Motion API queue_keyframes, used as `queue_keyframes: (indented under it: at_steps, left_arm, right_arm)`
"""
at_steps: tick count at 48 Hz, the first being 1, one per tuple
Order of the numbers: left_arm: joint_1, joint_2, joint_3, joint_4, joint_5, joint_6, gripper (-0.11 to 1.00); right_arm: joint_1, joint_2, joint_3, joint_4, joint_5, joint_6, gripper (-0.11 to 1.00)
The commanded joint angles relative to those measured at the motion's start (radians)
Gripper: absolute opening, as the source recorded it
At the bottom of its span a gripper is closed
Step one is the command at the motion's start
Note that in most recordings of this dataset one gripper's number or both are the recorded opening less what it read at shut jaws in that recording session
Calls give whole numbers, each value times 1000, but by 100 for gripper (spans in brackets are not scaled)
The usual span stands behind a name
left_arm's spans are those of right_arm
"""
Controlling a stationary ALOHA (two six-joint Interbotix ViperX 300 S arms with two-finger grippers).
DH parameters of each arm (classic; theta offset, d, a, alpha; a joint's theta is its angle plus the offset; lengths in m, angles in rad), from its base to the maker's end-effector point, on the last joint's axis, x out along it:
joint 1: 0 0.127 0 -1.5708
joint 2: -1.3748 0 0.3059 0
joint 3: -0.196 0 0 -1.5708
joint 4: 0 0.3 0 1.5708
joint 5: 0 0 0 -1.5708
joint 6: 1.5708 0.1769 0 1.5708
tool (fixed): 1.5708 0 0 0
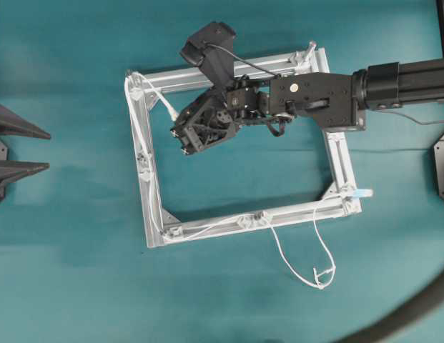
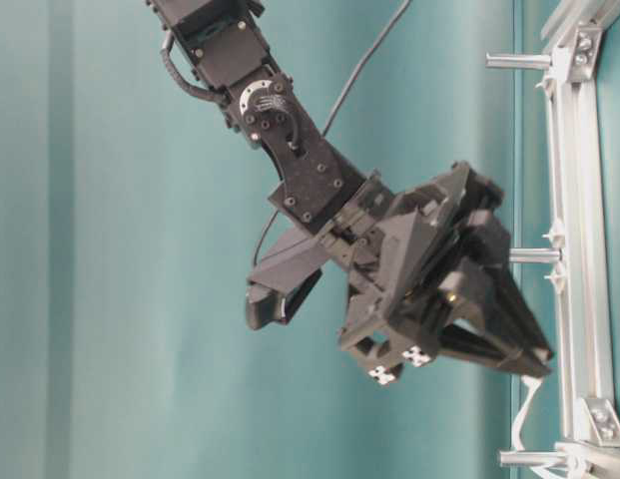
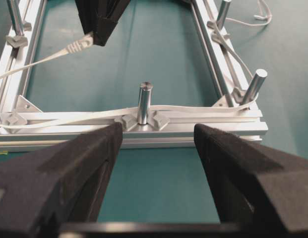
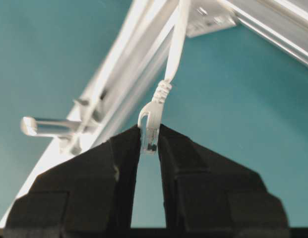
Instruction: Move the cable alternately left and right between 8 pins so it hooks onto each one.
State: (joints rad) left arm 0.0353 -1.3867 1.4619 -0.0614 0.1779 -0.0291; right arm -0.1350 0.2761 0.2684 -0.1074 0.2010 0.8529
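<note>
The white cable (image 1: pixel 158 98) runs from the frame's top-left corner down the left bar, along the bottom bar and out in a loose loop (image 1: pixel 282 254) to a free end (image 1: pixel 323 276). My right gripper (image 1: pixel 176 121) reaches across inside the square aluminium frame (image 1: pixel 293 209). In its wrist view the right gripper (image 4: pixel 150 130) is shut on the cable's connector (image 4: pixel 150 138). Pins (image 1: pixel 144 174) (image 1: pixel 263 215) stand round the frame. My left gripper (image 1: pixel 48 150) is open left of the frame, empty, facing a pin (image 3: pixel 145 101) with the cable (image 3: pixel 84 117) behind it.
A thick dark hose (image 1: pixel 415 311) curves across the bottom right corner. A small blue tag (image 1: pixel 362 193) sticks out at the frame's right corner. In the table-level view, pins (image 2: pixel 534 255) (image 2: pixel 514 62) jut from the frame beside the right gripper (image 2: pixel 542 357).
</note>
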Motion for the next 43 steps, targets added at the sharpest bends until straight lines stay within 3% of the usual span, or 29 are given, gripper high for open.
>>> queue_keyframes:
  at_steps: [1,9,22,43]
  left_arm:
    - [5,8,-25,2,-5,-3,72]
    - [5,8,-25,2,-5,-3,72]
    - [3,8,-25,2,-5,-3,72]
    - [3,8,-25,2,-5,-3,72]
  right_arm:
    - [5,-28,-12,-5,-31,-2,14]
    - [23,-41,-5,-9,17,-2,14]
    - [32,-89,75,-28,202,-2,14]
    - [-31,-224,219,-37,245,35,14]
